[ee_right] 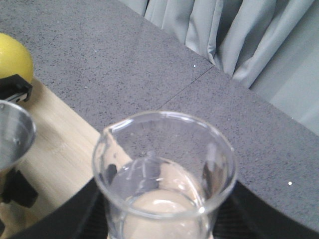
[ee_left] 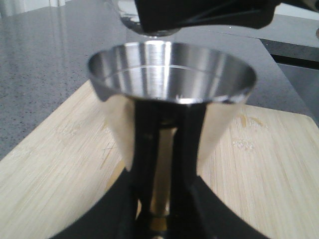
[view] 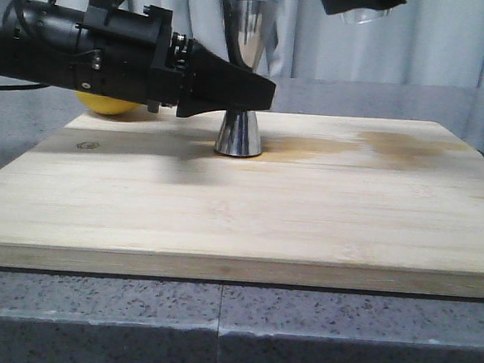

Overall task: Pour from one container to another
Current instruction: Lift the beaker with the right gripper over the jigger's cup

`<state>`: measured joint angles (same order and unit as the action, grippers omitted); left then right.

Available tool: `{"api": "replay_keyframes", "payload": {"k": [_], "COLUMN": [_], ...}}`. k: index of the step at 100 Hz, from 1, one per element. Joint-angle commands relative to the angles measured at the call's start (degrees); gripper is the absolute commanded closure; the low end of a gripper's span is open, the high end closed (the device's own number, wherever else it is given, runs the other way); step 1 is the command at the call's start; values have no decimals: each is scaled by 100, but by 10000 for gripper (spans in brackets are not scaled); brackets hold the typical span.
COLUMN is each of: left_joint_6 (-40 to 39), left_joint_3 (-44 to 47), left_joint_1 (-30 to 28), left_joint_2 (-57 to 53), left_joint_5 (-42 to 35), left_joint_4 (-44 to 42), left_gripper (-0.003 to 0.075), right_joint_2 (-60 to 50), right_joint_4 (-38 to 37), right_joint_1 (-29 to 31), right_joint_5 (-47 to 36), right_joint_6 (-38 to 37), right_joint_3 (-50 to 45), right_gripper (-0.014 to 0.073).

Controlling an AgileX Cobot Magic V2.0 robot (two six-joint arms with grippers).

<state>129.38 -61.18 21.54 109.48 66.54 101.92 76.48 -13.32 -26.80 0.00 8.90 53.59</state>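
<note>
The steel jigger [view: 239, 136] stands upright on the wooden board [view: 323, 204], towards its back. My left gripper [view: 252, 91] reaches in from the left and is shut on the jigger's narrow waist. In the left wrist view the black fingers [ee_left: 147, 164] clamp the waist under the wide open cup [ee_left: 169, 74]. The glass beaker [view: 361, 17] hangs high up, right of the jigger, with my right gripper [view: 361, 0] shut on it. In the right wrist view the beaker [ee_right: 164, 169] fills the foreground, spout towards the jigger [ee_right: 12, 134]. Whether it holds liquid I cannot tell.
A yellow lemon [view: 106, 104] lies at the board's back left corner, behind my left arm. The board rests on a grey speckled counter [view: 215, 329]. Pale curtains [view: 451, 38] hang close behind the counter.
</note>
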Motion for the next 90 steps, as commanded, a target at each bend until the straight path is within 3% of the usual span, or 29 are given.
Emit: {"api": "replay_keyframes", "payload": {"k": [1, 57, 90], "left_joint_6": [15, 15, -32], "left_joint_3": [-140, -140, -323], "left_joint_1": [48, 48, 348], "left_joint_2": [-260, -260, -260], "left_joint_5": [569, 625, 626], "left_joint_4": [349, 401, 409], "left_gripper": [659, 659, 659], "right_joint_2": [-146, -146, -146], "right_joint_4": [-226, -417, -744], "right_joint_1": [-4, -346, -346], "right_joint_5": [-236, 99, 186], "right_joint_6": [9, 9, 9], "right_joint_3": [367, 487, 487], "right_gripper": [316, 316, 316]}}
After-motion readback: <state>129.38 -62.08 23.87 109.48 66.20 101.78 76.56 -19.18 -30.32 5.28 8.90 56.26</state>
